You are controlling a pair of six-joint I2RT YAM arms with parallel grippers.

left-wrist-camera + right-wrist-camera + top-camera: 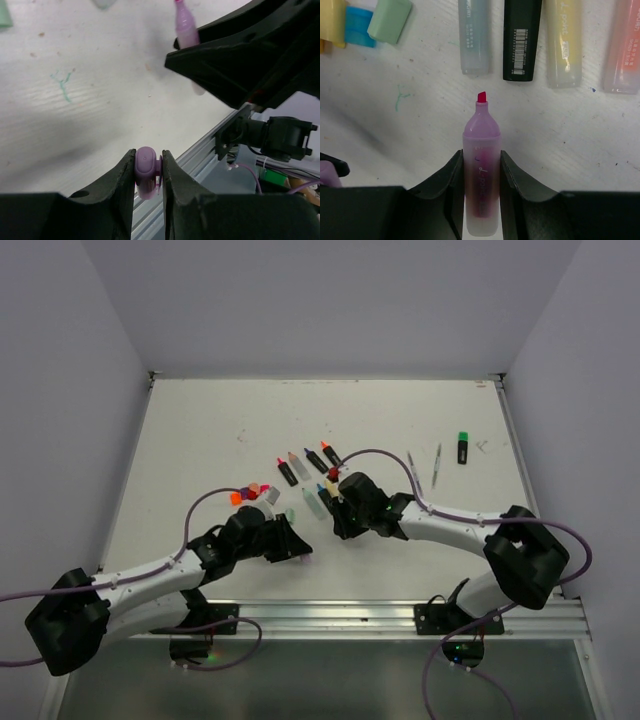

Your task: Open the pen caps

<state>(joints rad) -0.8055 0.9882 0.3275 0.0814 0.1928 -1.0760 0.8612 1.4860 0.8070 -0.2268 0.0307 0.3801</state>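
Observation:
My left gripper (148, 159) is shut on a purple pen cap (146, 170), held above the table's near edge; it also shows in the top view (292, 544). My right gripper (481, 157) is shut on the uncapped purple highlighter body (481, 150), its red tip bare and pointing away. In the top view the right gripper (341, 517) stands just right of the left one, a gap between them. Loose yellow (332, 22), blue (359, 27) and green (389, 19) caps lie on the table. Orange and pink caps (248, 494) lie in a cluster.
A row of highlighter bodies lies ahead of the right gripper: pale grey (474, 35), black (521, 40), yellow (563, 45), pink (622, 50). A capped green highlighter (463, 447) and two thin grey pens (425, 470) lie at the right. A metal rail (400, 615) runs along the near edge.

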